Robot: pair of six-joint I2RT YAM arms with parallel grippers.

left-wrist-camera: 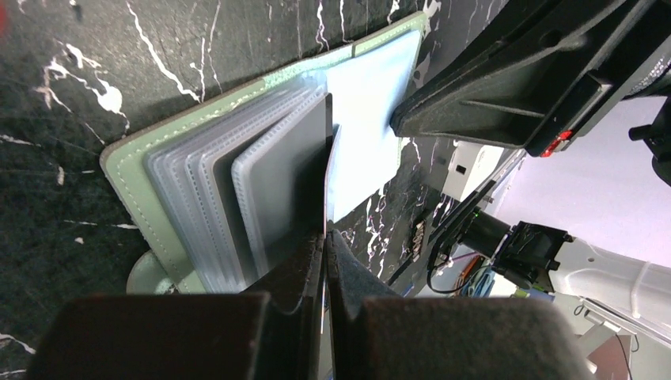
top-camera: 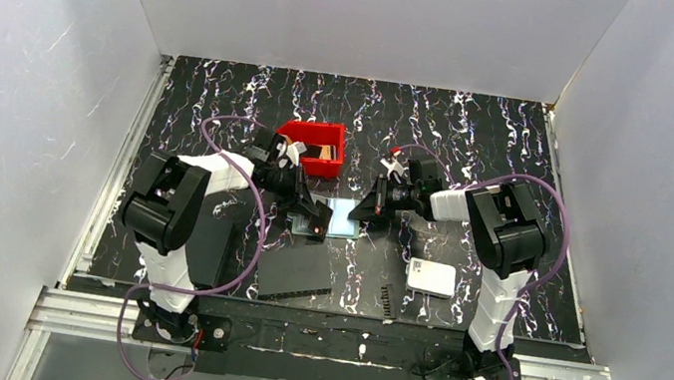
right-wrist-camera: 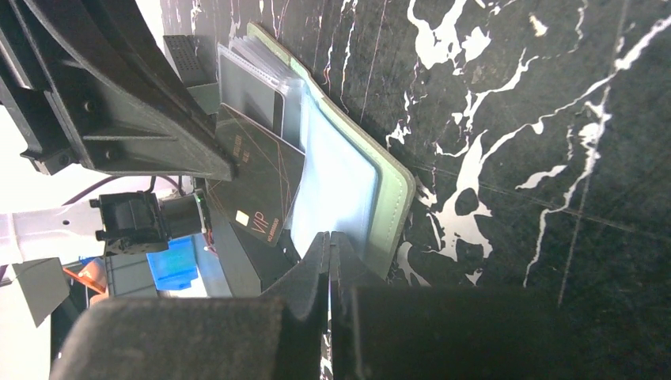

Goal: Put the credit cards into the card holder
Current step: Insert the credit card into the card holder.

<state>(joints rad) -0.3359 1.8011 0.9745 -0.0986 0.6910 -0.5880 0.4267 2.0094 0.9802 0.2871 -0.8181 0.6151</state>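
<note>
The card holder (top-camera: 344, 219) lies open and flat near the middle of the desk (top-camera: 481, 141), its grey-green cover down and its clear sleeves (left-wrist-camera: 229, 182) fanned upward. The left claw (left-wrist-camera: 326, 237) is clenched on a dark card (right-wrist-camera: 257, 186) printed with "VIP", pinching it by one edge. The card stands on edge among the sleeves, between the grey fan and a pale blue sleeve (right-wrist-camera: 336, 182) that lies flat. Whether the card sits inside a pocket or only against one cannot be told. The right claw (right-wrist-camera: 329, 241) reaches in from the holder's 3 o'clock side with its fingers pressed together. Its tips are at the edge of the pale blue sleeve, and it is not clear whether any of the sleeve is pinched between them. In the overhead view a red bin (top-camera: 301, 132) sits at about 11 o'clock from the holder with something tan inside. A white rounded box (top-camera: 431, 277) rests at about 4 o'clock, and a flat black plate (top-camera: 295, 273) lies at about 7 o'clock.
</note>
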